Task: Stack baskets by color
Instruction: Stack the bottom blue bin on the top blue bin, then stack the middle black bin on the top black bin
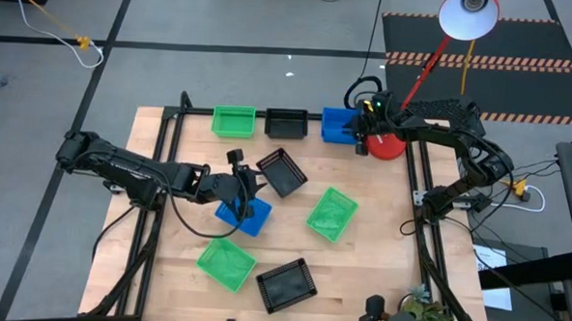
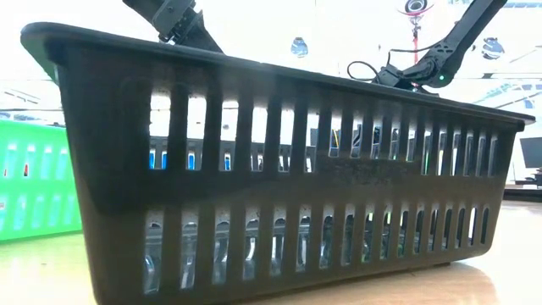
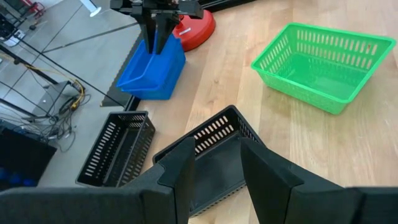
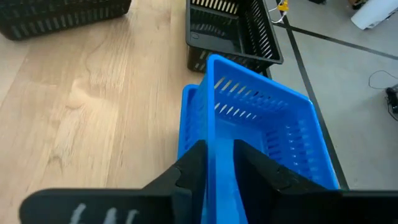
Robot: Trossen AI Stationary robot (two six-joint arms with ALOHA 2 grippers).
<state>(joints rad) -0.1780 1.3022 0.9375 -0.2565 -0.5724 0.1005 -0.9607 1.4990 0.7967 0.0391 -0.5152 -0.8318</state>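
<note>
1. three green baskets are showing: one (image 1: 234,120) at the table's (image 1: 378,271) 11 o'clock edge, one (image 1: 332,214) toward 3 o'clock, one (image 1: 226,262) at 7 o'clock.
2. three black baskets are showing: one (image 1: 287,123) at 12 o'clock, one (image 1: 283,171) tilting near the centre, one (image 1: 286,282) at 6 o'clock.
3. blue baskets: a nested pair (image 1: 341,125) is sitting at 1 o'clock, beside a red lamp base (image 1: 388,146); one (image 1: 244,215) is lying left of centre.
4. the right gripper (image 4: 219,163) is straddling the pair's upper basket wall, fingers touching it.
5. the left gripper (image 3: 216,163) is hovering over the lone blue basket, fingers apart, holding nothing.
</note>
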